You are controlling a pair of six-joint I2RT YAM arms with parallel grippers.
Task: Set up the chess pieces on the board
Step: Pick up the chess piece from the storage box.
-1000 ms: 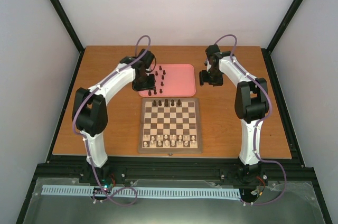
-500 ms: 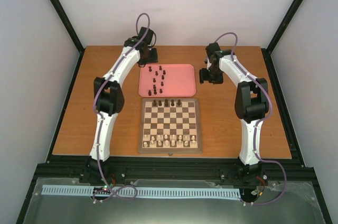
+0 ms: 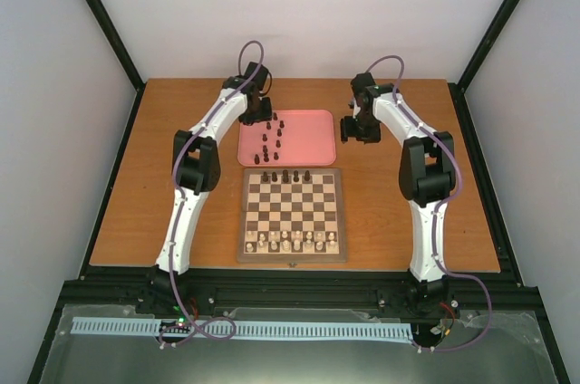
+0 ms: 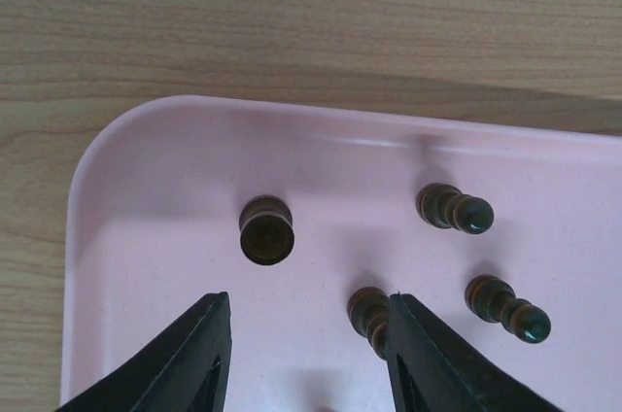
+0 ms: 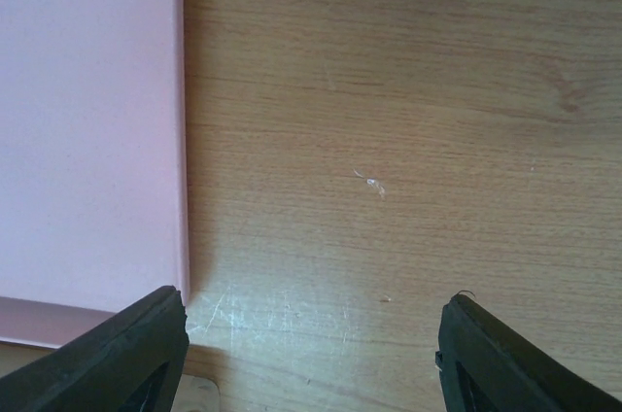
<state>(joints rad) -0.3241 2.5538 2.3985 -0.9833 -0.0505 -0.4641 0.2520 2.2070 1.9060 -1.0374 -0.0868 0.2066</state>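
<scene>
A pink tray [image 3: 304, 135] with rounded corners lies at the far middle of the table [image 3: 399, 212], and a loose cluster of dark chess pieces [image 3: 269, 135] stands in its left half, while its right half shows only pink surface. Just nearer than the tray sits the board [image 3: 292, 207], its far edge close to the tray's near edge. A few more dark pieces line the board's far row, and pale pieces [image 3: 292, 239] fill its two nearest rows. The left gripper [image 3: 256, 115] hangs over the tray's far left corner with its fingers [image 4: 194, 354] spread apart and nothing pinched. In the left wrist view, four dark pieces show on the pink floor: one is seen straight from above, two stand off to the right, and one is just beside the inner face of the right-hand finger. The right gripper [image 3: 353, 130] hovers over wood just past the tray's right edge, its fingers set wide and gripping nothing. Broad strips of table run along both sides of the board.
</scene>
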